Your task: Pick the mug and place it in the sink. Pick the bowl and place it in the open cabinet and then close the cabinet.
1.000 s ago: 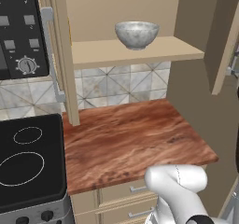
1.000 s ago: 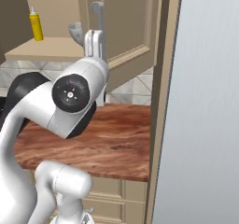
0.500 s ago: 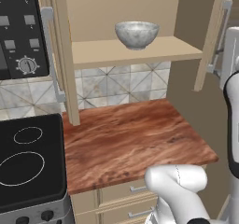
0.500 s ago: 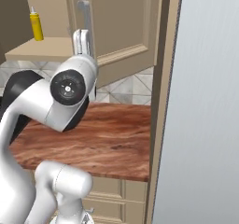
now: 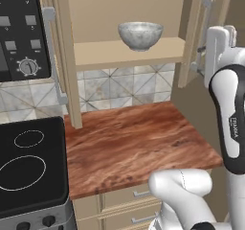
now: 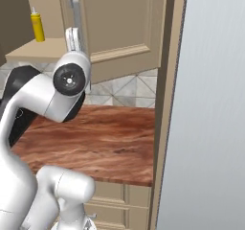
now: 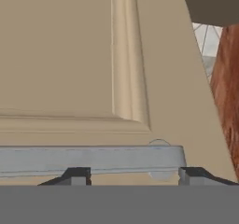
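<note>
step: closing the cabinet; judging by the bowl on its shelf, placing is done.
bowl: upright on the cabinet's inner shelf, mid-shelf, well apart from the claw.
claw: at the right door, tips spread along the length of its silver bar handle; released, not clamped.
door: right door swung out from the cabinet, left door open too.
next: likely push the right door toward the cabinet front until shut, then the left.
surface: wood, below the cabinet.
</note>
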### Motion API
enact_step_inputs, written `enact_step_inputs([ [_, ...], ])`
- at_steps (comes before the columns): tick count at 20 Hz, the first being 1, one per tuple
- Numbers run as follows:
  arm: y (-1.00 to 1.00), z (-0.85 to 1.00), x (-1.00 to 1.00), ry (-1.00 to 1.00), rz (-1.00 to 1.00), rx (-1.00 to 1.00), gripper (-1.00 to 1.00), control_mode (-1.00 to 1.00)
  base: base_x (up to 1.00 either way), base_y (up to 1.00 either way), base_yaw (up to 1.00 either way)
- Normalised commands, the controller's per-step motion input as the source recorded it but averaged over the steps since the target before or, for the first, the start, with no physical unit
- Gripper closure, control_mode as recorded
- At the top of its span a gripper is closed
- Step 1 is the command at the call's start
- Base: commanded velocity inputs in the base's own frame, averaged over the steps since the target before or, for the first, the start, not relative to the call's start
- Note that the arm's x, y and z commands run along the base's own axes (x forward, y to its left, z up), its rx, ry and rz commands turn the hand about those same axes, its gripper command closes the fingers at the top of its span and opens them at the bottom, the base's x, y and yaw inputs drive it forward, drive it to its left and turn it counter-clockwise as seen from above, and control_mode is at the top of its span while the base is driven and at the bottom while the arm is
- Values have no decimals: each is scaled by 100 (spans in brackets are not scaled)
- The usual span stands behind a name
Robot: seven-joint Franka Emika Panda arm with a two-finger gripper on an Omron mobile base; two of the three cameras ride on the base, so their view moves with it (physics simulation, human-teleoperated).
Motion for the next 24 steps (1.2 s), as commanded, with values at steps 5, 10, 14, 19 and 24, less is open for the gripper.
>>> enact_step_inputs([
  [5, 0, -21, 84, 3, 9, 0, -100, -100, 0, 0, 0],
  [10, 0, -26, 78, 5, 8, 0, -100, -100, 0, 0, 0],
  [14, -7, -44, 53, 9, 0, 0, -100, -100, 0, 0, 0],
  [19, 0, -61, 66, 13, 0, 0, -100, -100, 0, 0, 0],
  [24, 0, -38, 86, 2, 0, 0, -100, -100, 0, 0, 0],
])
